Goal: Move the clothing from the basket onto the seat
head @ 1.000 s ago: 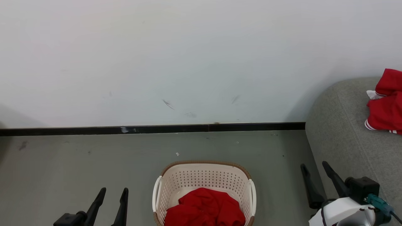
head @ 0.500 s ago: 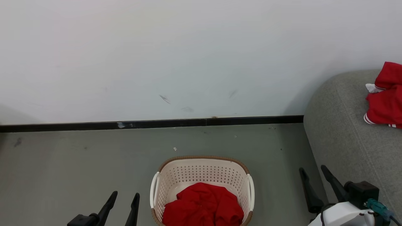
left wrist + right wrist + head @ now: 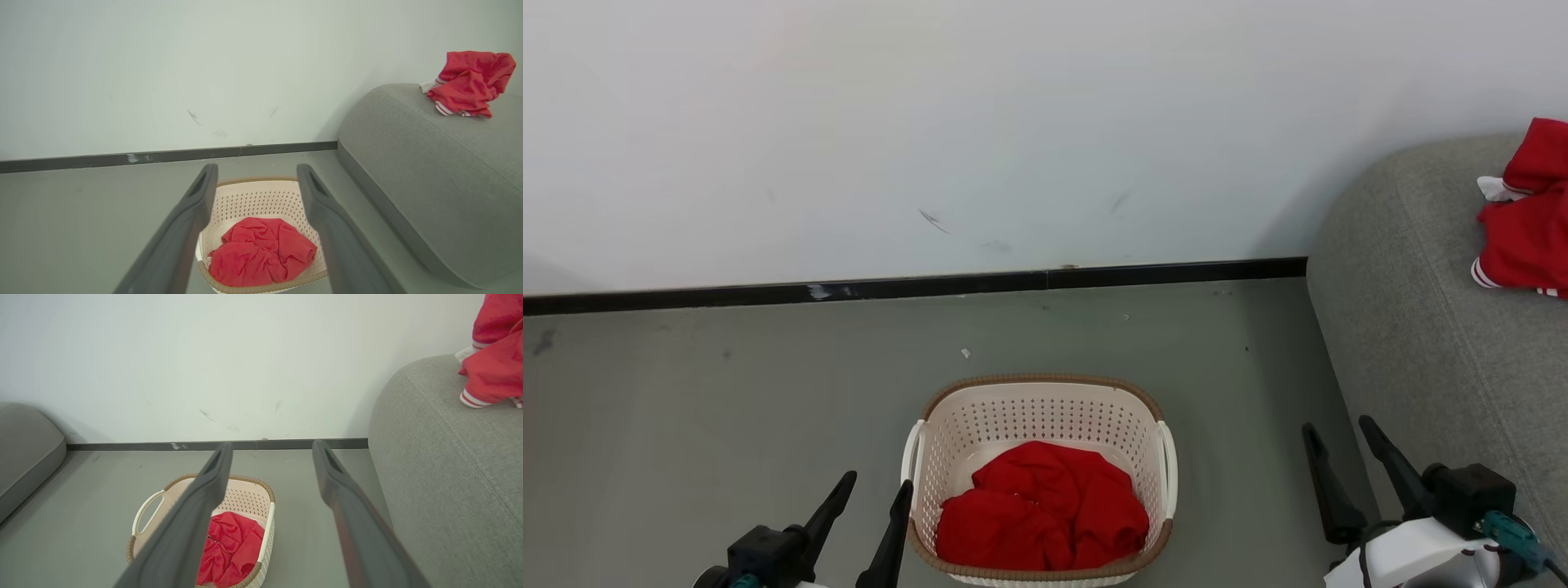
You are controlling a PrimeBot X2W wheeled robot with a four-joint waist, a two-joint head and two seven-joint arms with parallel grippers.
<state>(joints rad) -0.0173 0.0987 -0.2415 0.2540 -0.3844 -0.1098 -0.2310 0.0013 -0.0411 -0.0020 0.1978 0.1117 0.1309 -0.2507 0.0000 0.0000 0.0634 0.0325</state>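
The cream perforated basket (image 3: 1037, 412) with a brown rim stands on the floor at bottom centre, holding a crumpled red garment (image 3: 1041, 506). That basket (image 3: 253, 196) and its red garment (image 3: 261, 251) sit between my left fingers in the left wrist view. A second red garment (image 3: 1527, 220) with white-striped cuffs lies on the grey-green sofa (image 3: 1429, 327) at the right. My left gripper (image 3: 876, 480) is open beside the basket's left side, holding nothing. Near the sofa's front, my right gripper (image 3: 1338, 426) is open and empty too. The right wrist view shows the basket (image 3: 249, 494) and the sofa garment (image 3: 494, 359).
A white wall with a black baseboard (image 3: 915, 286) runs behind the basket. Grey floor (image 3: 727, 408) spreads to the left. Another grey cushion (image 3: 24, 449) shows at the far left of the right wrist view.
The head camera has tilted down, so basket, baseboard and sofa sit higher in the picture. My left gripper has moved further into view beside the basket. Both grippers stay open.
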